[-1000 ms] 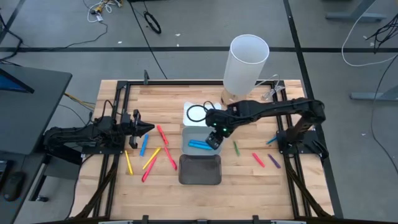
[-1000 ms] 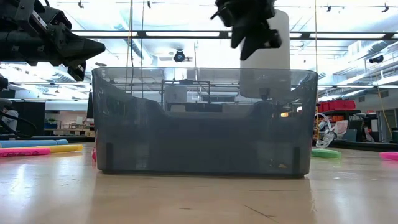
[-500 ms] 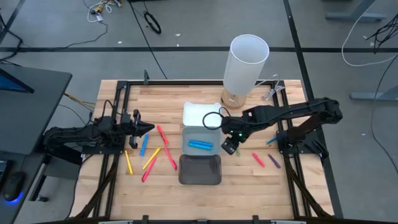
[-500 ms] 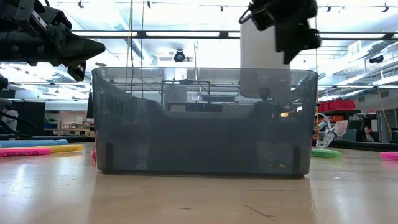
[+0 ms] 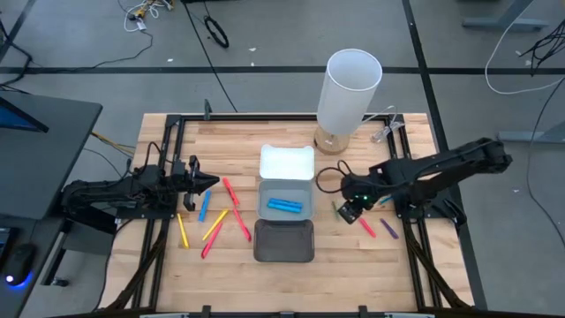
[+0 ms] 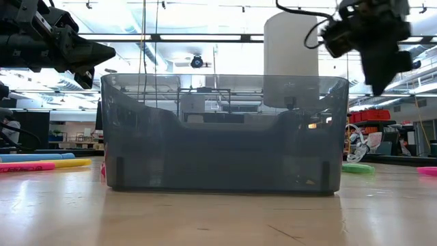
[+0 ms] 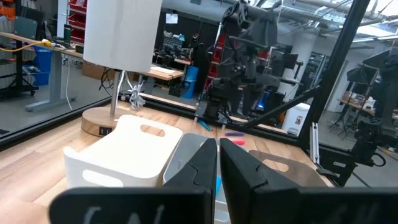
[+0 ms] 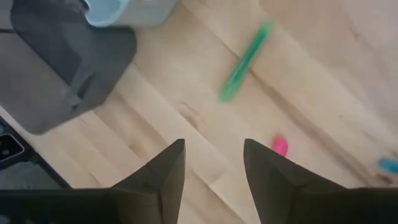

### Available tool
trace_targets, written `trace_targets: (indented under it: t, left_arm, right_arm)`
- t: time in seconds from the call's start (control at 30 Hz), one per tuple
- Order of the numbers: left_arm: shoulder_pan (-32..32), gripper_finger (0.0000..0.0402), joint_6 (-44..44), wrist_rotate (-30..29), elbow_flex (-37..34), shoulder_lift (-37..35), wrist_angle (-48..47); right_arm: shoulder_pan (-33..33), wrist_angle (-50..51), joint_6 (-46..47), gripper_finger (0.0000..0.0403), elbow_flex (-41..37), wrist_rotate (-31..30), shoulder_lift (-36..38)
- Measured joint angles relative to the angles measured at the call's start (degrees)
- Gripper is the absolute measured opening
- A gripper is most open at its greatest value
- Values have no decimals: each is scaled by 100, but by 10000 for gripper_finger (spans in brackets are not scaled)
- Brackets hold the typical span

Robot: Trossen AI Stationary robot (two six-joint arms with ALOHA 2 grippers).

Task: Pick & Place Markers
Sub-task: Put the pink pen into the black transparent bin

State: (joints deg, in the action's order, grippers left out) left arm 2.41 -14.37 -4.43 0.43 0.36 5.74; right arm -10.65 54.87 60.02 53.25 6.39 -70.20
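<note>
Right gripper (image 5: 350, 212) is shown displaced from above the grey tray (image 5: 284, 182), where it hung 1 second earlier, to the bare wood right of it; its fingers are parted and nothing is held. 2 blue markers lie inside that tray, so 2 deliveries are judged complete. A green marker (image 8: 245, 62) is framed just ahead of the fingers in the right wrist view, with a pink marker, the likely next target, near it. Further markers (image 5: 214, 226) remain scattered at the left, where the left gripper (image 5: 207, 184) is clenched, empty and unmoved.
</note>
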Motion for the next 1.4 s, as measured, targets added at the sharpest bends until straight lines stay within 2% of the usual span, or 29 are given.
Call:
trace_targets:
  t: [0.3,0.63,1.2,1.4]
  left_arm:
    - [-2,23,-1,1,0,0,0]
    - [-1,23,-2,1,2,-1,0]
    - [-1,23,0,0,0,-2,0]
    - [-2,23,0,2,2,0,0]
  right_arm:
    - [-686,-72,1021,164,-597,11,493]
    - [-1370,-23,1214,164,-963,13,666]
    - [-1513,57,1282,164,-1230,64,755]
    - [-1513,85,1218,164,-1387,-85,753]
